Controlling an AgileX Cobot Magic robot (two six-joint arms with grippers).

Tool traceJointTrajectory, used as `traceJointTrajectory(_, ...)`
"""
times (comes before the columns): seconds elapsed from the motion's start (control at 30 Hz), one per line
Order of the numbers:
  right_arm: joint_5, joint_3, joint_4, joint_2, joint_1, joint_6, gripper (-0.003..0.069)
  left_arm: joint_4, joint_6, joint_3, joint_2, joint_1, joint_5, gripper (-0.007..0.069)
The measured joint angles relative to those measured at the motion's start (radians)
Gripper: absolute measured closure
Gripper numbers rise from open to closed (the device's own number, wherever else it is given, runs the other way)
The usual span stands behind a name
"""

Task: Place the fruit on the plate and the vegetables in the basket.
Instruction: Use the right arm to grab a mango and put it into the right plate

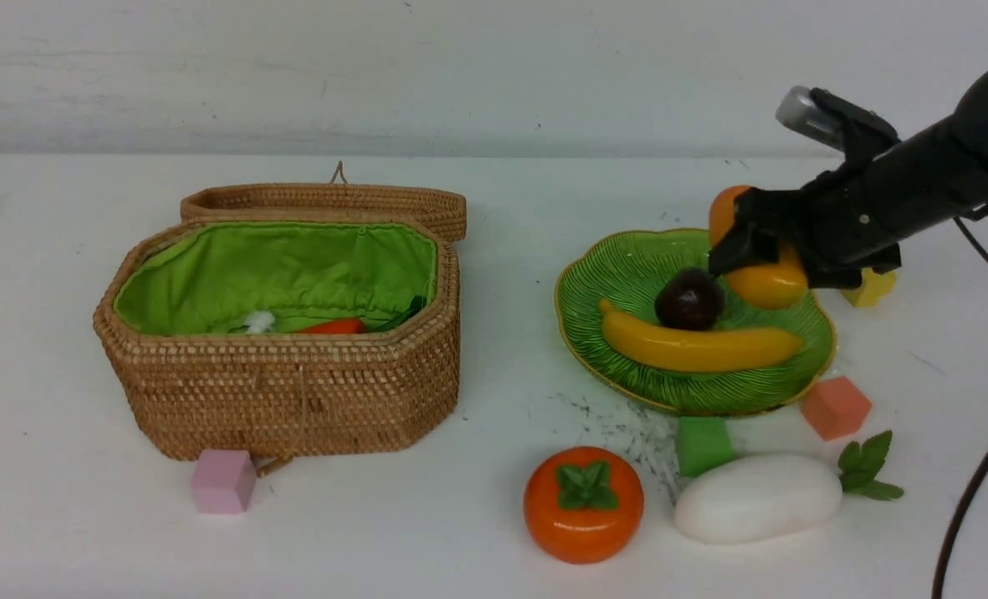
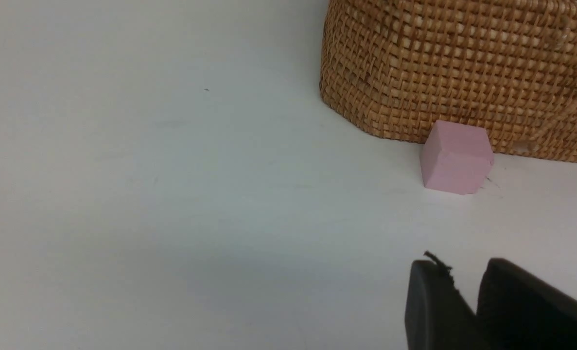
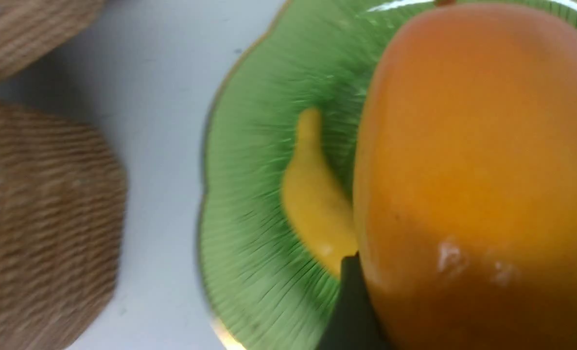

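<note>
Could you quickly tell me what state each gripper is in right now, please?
Left gripper: nearly closed, holding nothing, above bare table near the pink cube.
Right gripper: closed on the mango, over the plate.

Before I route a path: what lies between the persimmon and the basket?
Front view: bare table between persimmon and basket; the pink cube sits off to the side.

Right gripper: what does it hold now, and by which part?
The right gripper holds the mango across its middle, over the plate. The exact contact points are hidden.
</note>
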Motion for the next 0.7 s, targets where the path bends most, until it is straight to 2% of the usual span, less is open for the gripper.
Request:
traceJointTrajectory(0.23,-0.001,-0.044,-0.003,0.104,-0.042,0.022,0.0133,0.0,0.0,0.0,0.0,0.0,0.0,0.048)
traceJointTrajectory(0.53,0.039,-0.053,-0.004,0.135,-0.041,0.023,0.0133,0.0,0.0,0.0,0.0,0.0,0.0,0.0475)
traceJointTrajectory(0.6,0.057,-0.054,-0.004,0.135,-0.041,0.023,0.012,0.0,0.0,0.0,0.0,0.0,0.0,0.0473)
traceJointTrajectory(0.7,0.101,-0.054,-0.011,0.137,-0.04,0.023,0.0049,0.0,0.0,0.0,0.0,0.0,0.0,0.0473)
